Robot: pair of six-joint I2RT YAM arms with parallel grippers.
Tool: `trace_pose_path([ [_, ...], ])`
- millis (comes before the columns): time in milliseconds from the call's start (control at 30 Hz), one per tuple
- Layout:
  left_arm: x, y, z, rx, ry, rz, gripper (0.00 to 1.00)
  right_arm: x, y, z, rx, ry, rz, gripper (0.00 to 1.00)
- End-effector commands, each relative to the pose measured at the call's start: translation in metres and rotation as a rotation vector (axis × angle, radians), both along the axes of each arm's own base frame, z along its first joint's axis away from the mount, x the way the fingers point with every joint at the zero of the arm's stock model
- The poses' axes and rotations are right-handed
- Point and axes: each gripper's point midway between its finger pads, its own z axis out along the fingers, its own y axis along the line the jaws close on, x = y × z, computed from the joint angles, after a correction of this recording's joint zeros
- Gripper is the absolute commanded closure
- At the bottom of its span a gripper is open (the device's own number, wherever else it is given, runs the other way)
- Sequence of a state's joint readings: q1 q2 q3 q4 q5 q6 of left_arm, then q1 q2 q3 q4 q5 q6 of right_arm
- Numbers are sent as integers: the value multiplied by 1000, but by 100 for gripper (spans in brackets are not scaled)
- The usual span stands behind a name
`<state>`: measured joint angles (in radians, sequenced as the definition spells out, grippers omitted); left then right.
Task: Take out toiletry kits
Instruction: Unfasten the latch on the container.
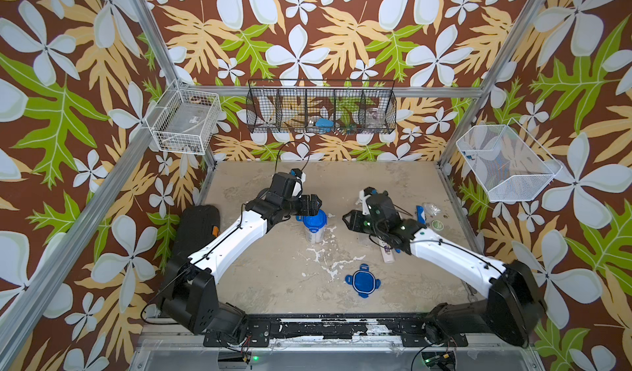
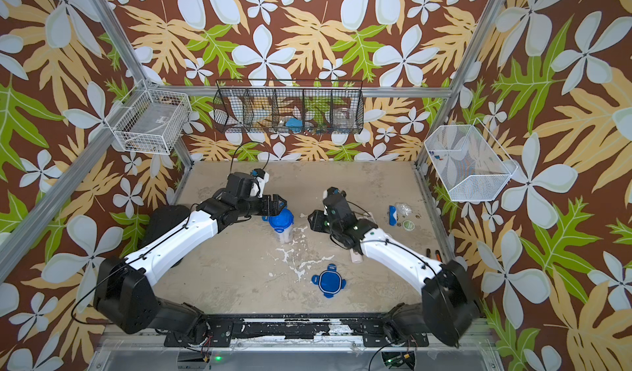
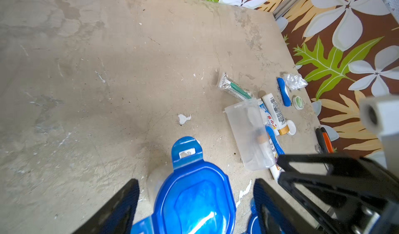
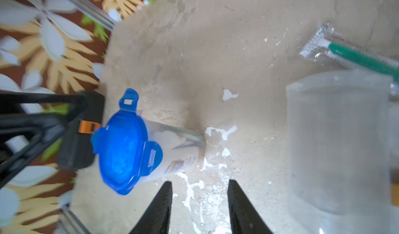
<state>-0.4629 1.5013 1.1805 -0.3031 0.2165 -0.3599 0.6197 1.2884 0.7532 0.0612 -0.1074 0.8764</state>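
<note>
Toiletry kits, two.

First kit: out on the table (image 1: 266,283), scattered right of centre in both top views. It holds a wrapped toothbrush (image 3: 235,88), white tube (image 3: 275,112), round green tin (image 1: 437,225) and crumpled clear wrapper (image 1: 431,208). The toothbrush and tube lie just beside an open jar (image 3: 248,135) that is on its side; whether anything is inside it cannot be told.

Second kit (image 4: 177,148): inside the upright jar (image 1: 314,237) at frame centre, visible through its clear wall, with the blue lid (image 1: 314,221) on.

Loose blue lid (image 1: 362,280): flat on the table, lower centre, apart from both jars.

Left gripper (image 3: 195,181): jaws wide, one finger on each side of the lid on the upright jar. A gap shows on both sides and nothing is gripped.

Right gripper (image 4: 200,181): jaws partly apart over bare table between the two jars, holding nothing.
</note>
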Motion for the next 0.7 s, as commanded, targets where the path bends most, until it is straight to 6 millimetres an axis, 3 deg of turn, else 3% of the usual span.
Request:
trace_pose_path([
  [0,1,-7,-11,8,6,-56,19,1,4,60,501,-143,-120,53],
  [133,-13,-9,-14,-35,11,-84,18,11,28,64,525,-89,-82,54],
  [333,-27,-5,-29,-46,51,-79,19,19,35,39,641,8,-168,54],
  [500,-36,-6,-35,-80,79,-83,21,17,55,35,703,24,-152,49],
  [667,-37,0,-39,-66,82,-51,22,25,70,21,738,68,-139,51],
])
